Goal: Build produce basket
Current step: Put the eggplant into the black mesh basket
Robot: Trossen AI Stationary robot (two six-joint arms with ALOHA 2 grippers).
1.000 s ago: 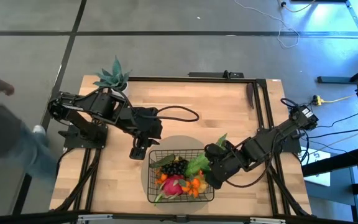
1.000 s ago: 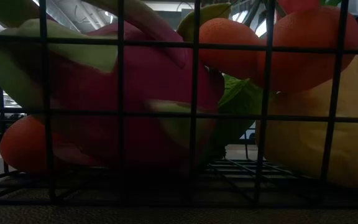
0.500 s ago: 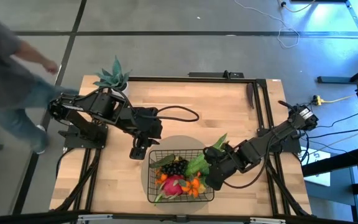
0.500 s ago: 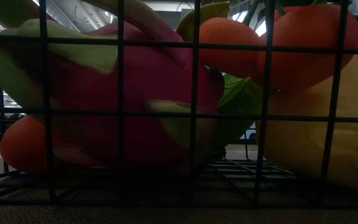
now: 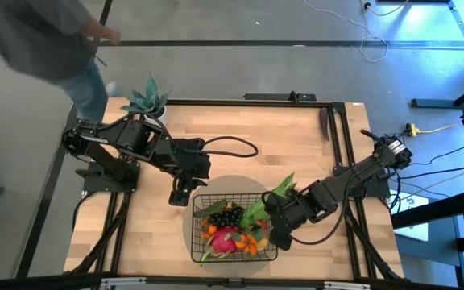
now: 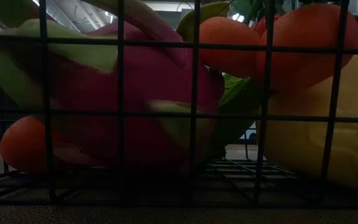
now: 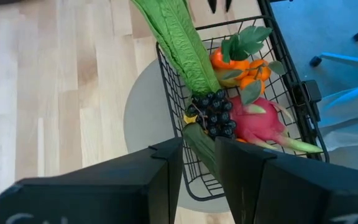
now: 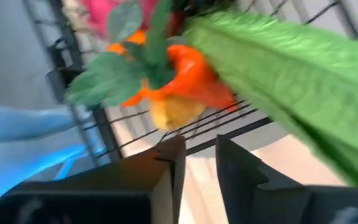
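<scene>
The black wire basket (image 5: 234, 196) sits on a round grey mat near the table's near edge. It holds a pink dragon fruit (image 5: 224, 239), dark grapes (image 5: 229, 217), oranges (image 6: 229, 43), a yellow mango (image 6: 316, 130) and a long green leafy stalk (image 7: 179, 37) whose tip sticks out over the right rim. My right gripper (image 5: 275, 235) is at the basket's right wall (image 8: 104, 134), opening and empty. My left gripper (image 5: 181, 196) waits, open, just beyond the basket's far left corner.
A spiky blue-green plant (image 5: 147, 101) stands at the table's far left corner. A black cable (image 5: 232, 147) loops across the table's middle. A person (image 5: 55, 36) walks on the floor beyond the far left corner. Bare wood lies far of the basket.
My right gripper has moved toward the near edge along the basket's right wall. The person beside the table's left has walked away toward the far side.
</scene>
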